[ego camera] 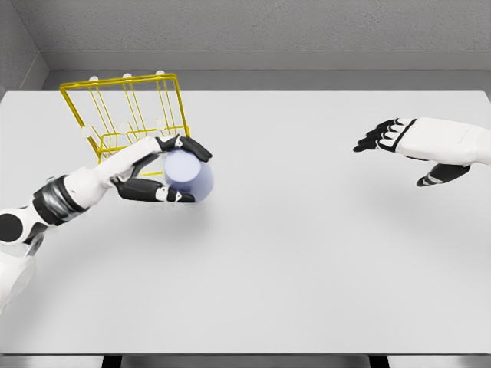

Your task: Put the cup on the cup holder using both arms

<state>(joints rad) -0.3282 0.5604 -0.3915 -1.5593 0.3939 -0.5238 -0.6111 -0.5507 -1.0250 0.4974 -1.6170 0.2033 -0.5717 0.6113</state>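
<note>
1. On my head view I see the yellow wire cup holder, a rack with thin upright pegs. It stands at the far left part of the flat white table. I take this rack as my landmark.
2. The pale lavender-blue round cup is just in front of the rack's right front corner, close to it. I cannot tell if the cup touches the wire. It looks tilted, with its round end turned toward the camera.
3. My left hand, white with black fingers, comes in from the lower left and grips this cup. One black finger lies over the top of the cup, and other fingers curl under its lower left side.
4. I cannot tell if the cup rests on the table or is lifted a little above it.
5. My right hand is well apart from the rack, far to its right, over the table. Its arm enters from the right edge. Its fingers are stretched out toward the rack side, the thumb hangs below, and it holds nothing.
</note>
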